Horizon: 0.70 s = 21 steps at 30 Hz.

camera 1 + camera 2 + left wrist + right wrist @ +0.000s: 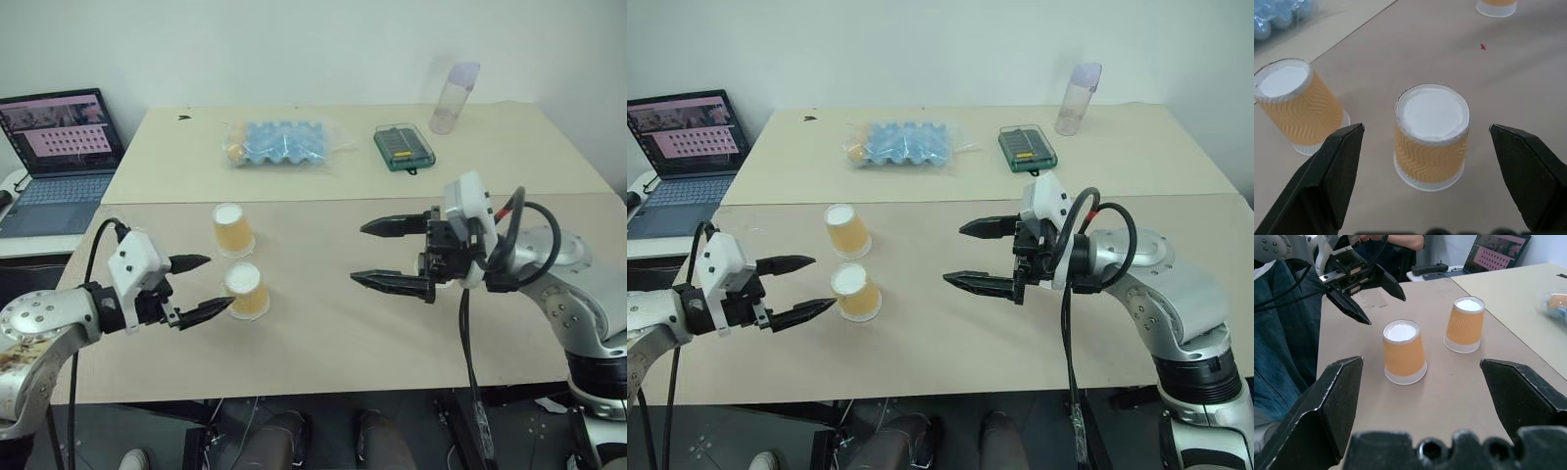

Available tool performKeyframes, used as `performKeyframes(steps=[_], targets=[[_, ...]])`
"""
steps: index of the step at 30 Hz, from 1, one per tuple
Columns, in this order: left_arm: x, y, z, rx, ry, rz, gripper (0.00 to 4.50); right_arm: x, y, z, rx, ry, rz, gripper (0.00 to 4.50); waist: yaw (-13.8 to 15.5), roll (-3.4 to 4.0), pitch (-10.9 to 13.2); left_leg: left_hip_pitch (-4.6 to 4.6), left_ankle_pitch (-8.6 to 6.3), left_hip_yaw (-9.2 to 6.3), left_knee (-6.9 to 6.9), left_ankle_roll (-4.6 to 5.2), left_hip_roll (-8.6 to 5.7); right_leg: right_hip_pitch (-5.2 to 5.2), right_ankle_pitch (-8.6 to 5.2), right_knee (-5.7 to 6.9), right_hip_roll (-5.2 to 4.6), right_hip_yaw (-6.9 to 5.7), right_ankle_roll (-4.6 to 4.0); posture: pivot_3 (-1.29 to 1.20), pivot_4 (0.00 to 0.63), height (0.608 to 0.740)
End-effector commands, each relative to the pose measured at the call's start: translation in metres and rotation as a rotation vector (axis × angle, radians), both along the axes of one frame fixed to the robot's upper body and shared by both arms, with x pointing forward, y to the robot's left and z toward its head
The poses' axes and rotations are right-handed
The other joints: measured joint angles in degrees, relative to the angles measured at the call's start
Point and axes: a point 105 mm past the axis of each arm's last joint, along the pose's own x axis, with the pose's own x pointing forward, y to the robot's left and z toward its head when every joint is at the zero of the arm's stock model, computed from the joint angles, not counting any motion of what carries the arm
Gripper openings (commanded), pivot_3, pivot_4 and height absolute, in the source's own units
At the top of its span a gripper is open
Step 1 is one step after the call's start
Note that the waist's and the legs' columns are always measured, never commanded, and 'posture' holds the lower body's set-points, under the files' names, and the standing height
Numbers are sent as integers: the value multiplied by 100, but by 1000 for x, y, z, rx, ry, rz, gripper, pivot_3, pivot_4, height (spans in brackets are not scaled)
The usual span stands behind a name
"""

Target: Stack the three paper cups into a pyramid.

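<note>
Two cups (234, 231) (246, 291) stood upside down, apart, on the surface's (333, 323) left; left hand (199, 287) gaped wide beside the nearer, right hand (380, 253) wide and empty.

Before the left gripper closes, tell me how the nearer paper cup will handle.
The nearer paper cup is thin corrugated paper, so probably light and easily crushed. It stands upside down on its wide rim, so likely stable, though a push may slide it. Its tapered sides could slip upward from a squeeze.
</note>
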Motion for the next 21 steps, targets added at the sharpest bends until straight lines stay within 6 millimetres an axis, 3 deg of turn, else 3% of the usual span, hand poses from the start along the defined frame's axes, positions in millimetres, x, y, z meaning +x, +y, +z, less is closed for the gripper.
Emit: performKeyframes(steps=[1,10,15,21], targets=[[4,-2,-7,-8,-6,-9,4364,-5,-2,13,13,-69,-2,4500,-1,0,0,0,0,0,0,0,0,0,0,0,0,0,0,0,150,740],[16,-16,-28,-33,8,-46,4364,-8,-4,16,18,-76,-23,4500,12,0,0,-2,0,0,0,1,-1,0,0,0,-2,0,0,0,150,740],[28,-15,-27,-32,-18,-45,4364,-9,-5,16,17,-78,-32,4500,15,-1,0,-2,1,0,1,0,0,0,1,2,-2,0,-1,0,150,740],[39,-38,-22,-71,-47,-100,4364,-8,-7,16,13,-83,-49,4500,17,-2,-1,-2,1,0,3,-1,-2,3,1,2,-3,-1,-1,0,150,740]])
